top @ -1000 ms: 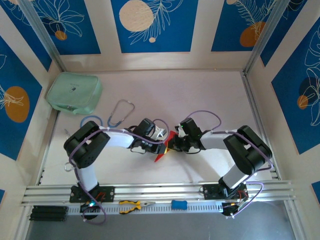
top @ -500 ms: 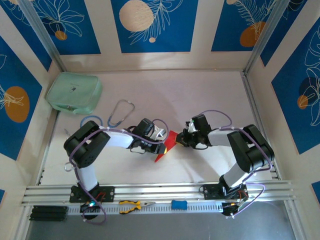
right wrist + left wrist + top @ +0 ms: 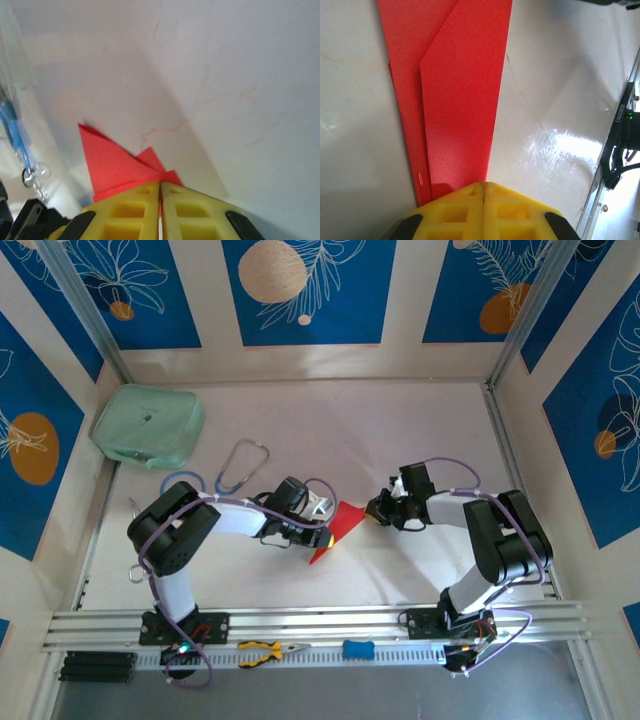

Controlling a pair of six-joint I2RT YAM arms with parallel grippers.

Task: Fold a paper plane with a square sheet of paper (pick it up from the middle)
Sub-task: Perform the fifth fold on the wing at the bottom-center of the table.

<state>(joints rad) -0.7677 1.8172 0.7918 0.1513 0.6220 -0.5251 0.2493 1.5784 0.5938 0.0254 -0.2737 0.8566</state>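
Quick status from my end: the red paper (image 3: 340, 523) is well past being a flat square. In the left wrist view it's a long narrow wedge with stacked layers and diagonal fold edges, so I'd guess the nose folds and at least one lengthwise fold are in. It sits around the middle of the surface (image 3: 400, 430), strung between the two arms. The left end effector (image 3: 483, 186) is pressed together on the narrow end. The right end effector (image 3: 160, 186) is slightly open, at a corner on the right side. What's left, as I judge it — spreading the wings evenly, sharpening the creases, setting it down. Can't tell whether the paper touches the surface.
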